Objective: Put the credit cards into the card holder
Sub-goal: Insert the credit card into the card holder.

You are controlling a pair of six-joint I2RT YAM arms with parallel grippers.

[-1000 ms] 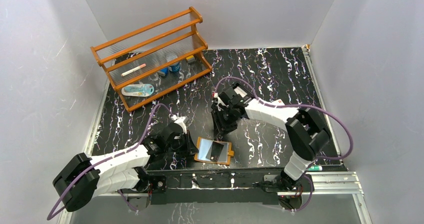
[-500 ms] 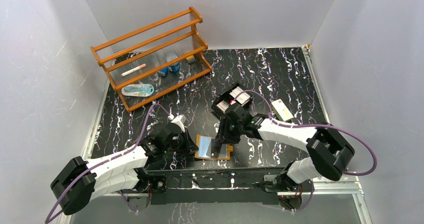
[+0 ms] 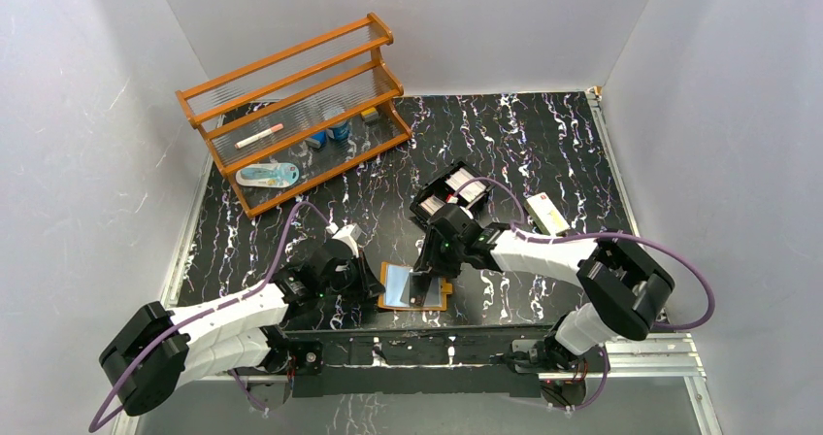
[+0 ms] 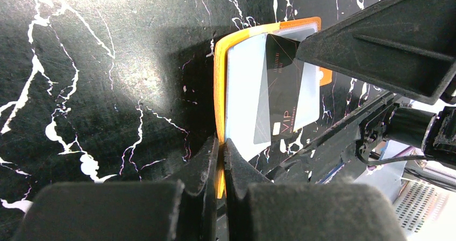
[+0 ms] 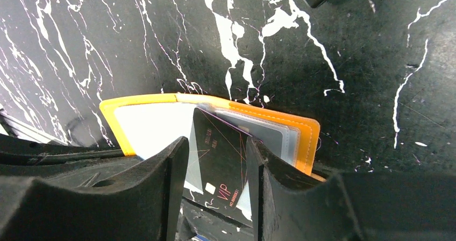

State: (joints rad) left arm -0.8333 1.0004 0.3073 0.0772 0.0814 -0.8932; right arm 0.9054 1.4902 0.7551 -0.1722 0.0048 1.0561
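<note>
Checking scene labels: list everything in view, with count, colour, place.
card holder: 1, orange-tan, lying open, near edge centre.
black card: 1, black, tilted into the holder's sleeves.
tray: 1, black, mid table.
pale cards: stacks, white, in the tray; count unclear.
box: 1, cream, right of the tray.
rack: 1, orange wood, far left; small items on it.
table: 1, black with white veins.
left claw: shut on the card holder's edge.
right claw: shut on the black card.
</note>
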